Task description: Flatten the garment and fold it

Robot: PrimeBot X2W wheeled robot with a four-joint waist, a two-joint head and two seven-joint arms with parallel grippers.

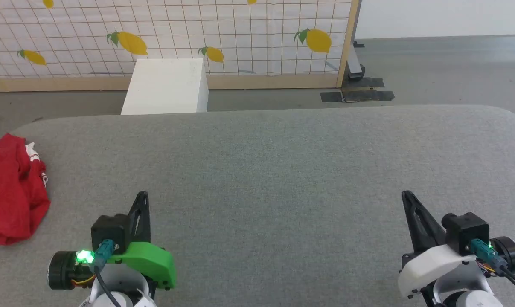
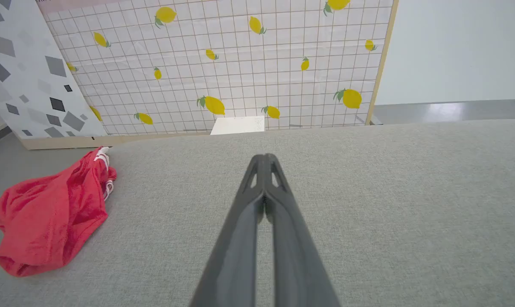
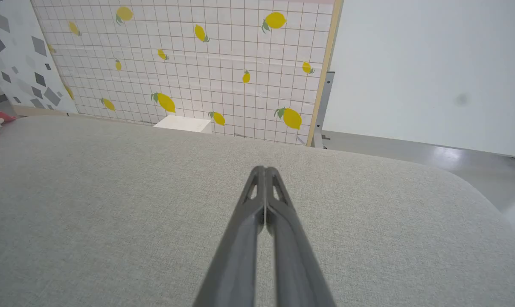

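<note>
While the left tool [image 1: 142, 199] sits at about 7 o'clock of the head view with its two fingers pressed together on nothing, the right tool [image 1: 408, 198] mirrors it at 5 o'clock, equally narrow and equally empty. Each wrist view bears this out: the dark fingers meet at their tips above bare grey table [image 1: 274, 170]. That symmetric pose reads as a ready stance, since no step of the task looks begun.

Outward from the left tool, at roughly 9 o'clock, the garment [image 1: 10, 196] lies crumpled in a red heap at the table's left edge, with a bit of white at its top. It is well apart from both tools but nearer the left one, so that arm seems the natural one to reach first. Past the table at 12 o'clock stand a white box [image 1: 165, 87] and a lemon-print panel [image 1: 240, 38].

The left wrist view gives the heap's full spread, seemingly spilling over the rim, and adds a speckled panel [image 2: 18, 76] at 10 o'clock. The right wrist view catches a red-and-white sliver at 9 o'clock — and the table's rounded far corner.
</note>
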